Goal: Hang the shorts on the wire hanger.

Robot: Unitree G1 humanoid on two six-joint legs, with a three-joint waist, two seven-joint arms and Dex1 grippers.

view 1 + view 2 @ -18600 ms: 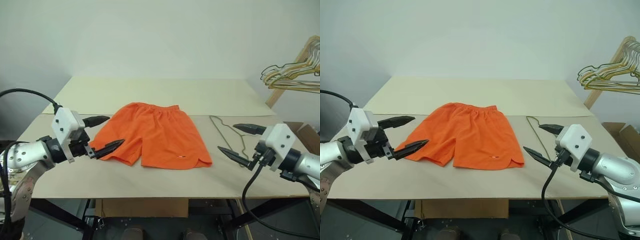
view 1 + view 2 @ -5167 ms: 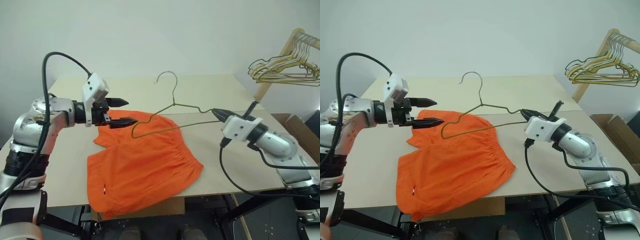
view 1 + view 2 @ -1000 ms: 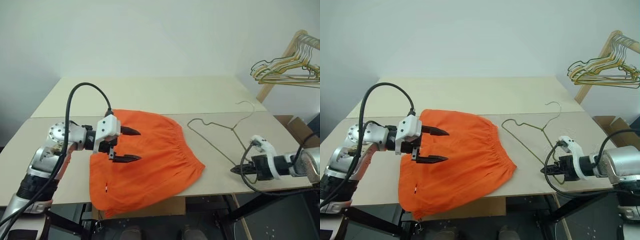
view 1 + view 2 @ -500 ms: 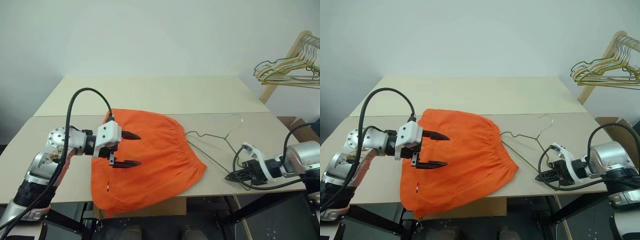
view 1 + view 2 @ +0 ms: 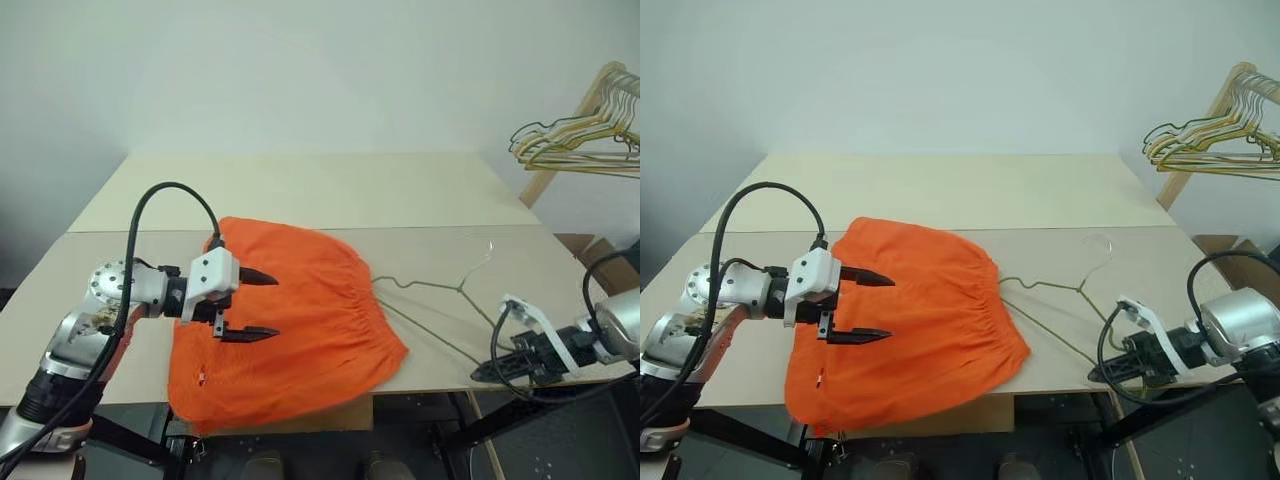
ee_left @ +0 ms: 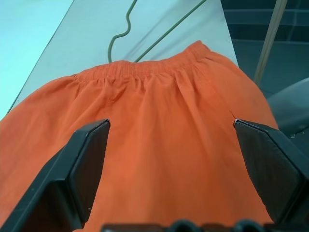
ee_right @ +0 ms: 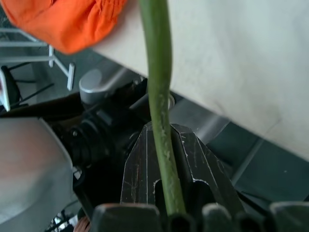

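Left end effector (image 5: 256, 306): fingers spread wide, nothing gripped; hovered just over shorts, pointed across them toward waistband side.
Right end effector (image 5: 484, 373): fingers clamped tight on wire hanger; sat off front-right edge of surface, at or just above tabletop level; wrist view had the wire running straight between closed fingers.
Shorts (image 5: 920, 320): bright orange, spread flat on surface, left of centre; gathered waistband (image 6: 145, 67) faced right, toward hanger; leg end draped over front edge of surface; tiny white tag (image 5: 201, 377) near lower left hem.
Wire hanger (image 5: 1050, 288): thin grey-olive wire, right of shorts; hook (image 5: 1102, 246) toward far right, pointing away; left tip reached to waistband, touching or under it, couldn't tell which; near side ran down to right end effector at surface edge.
Contact, hanger vs surface: flat or slightly lifted, couldn't tell.
Surface (image 5: 300, 190): pale beige board top w/ seam across middle; far half bare.
Bunch of hangers (image 5: 580, 140): gold and dark wire, hung on slanted wooden rack (image 5: 560, 150) at far right, well apart from shorts.
Cardboard box (image 5: 605, 255): brown, on floor beyond right edge of surface, partly seen.
Cable, left arm (image 5: 170, 215): black loop arched over forearm, above left side of shorts.
Shorts vs hanger: not on hanger yet; lay beside each other, meeting at waistband.
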